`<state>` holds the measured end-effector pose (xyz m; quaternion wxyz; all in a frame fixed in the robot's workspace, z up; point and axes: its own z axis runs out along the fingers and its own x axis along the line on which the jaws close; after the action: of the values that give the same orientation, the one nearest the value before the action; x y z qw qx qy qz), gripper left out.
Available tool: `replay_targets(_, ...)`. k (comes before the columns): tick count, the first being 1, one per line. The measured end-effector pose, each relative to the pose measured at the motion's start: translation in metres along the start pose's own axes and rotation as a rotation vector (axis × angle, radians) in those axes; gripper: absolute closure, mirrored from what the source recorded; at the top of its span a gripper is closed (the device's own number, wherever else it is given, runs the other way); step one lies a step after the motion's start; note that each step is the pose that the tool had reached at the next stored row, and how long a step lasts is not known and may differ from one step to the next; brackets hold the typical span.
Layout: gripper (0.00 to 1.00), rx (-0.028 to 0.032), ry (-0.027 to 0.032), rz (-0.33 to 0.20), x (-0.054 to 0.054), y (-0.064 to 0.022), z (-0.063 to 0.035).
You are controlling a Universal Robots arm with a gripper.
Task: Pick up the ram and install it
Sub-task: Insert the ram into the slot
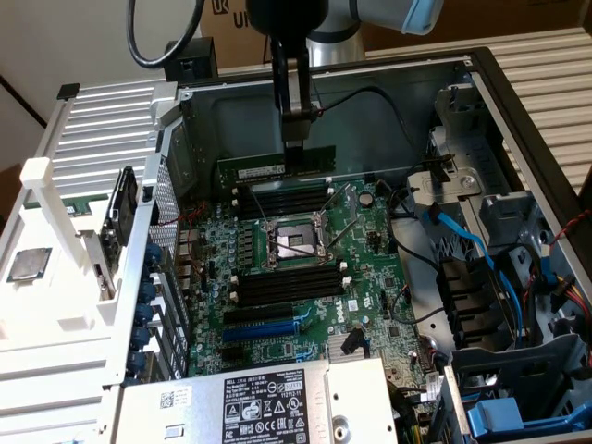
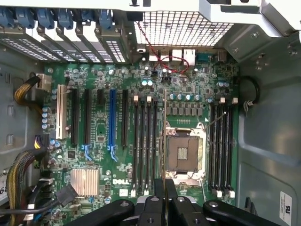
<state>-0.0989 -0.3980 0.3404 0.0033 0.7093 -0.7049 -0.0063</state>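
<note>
Green ram (image 1: 254, 168) hangs clamped in the gripper (image 1: 295, 155), just above the black memory slots (image 1: 282, 197)

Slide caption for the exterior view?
Hand holds the ram on edge over the motherboard memory slots inside the open case.

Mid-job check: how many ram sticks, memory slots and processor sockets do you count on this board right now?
Ram stick: 1
Memory slots: 8, in two banks of 4
Processor socket: 1
Total: 10
</note>
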Motion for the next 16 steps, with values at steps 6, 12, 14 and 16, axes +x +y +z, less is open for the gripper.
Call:
replay_targets(6, 0.87, 0.0, -0.0019, 0.0, 0.004, -0.0022, 0.0062)
replay_targets(12, 0.87, -0.0001, -0.0019, 0.0, 0.004, -0.0024, 0.0149)
replay_targets(14, 0.87, 0.0, -0.0021, 0.0, 0.004, -0.0024, 0.0182)
replay_targets(16, 0.87, 0.0, -0.0026, 0.001, 0.004, -0.0027, 0.0214)
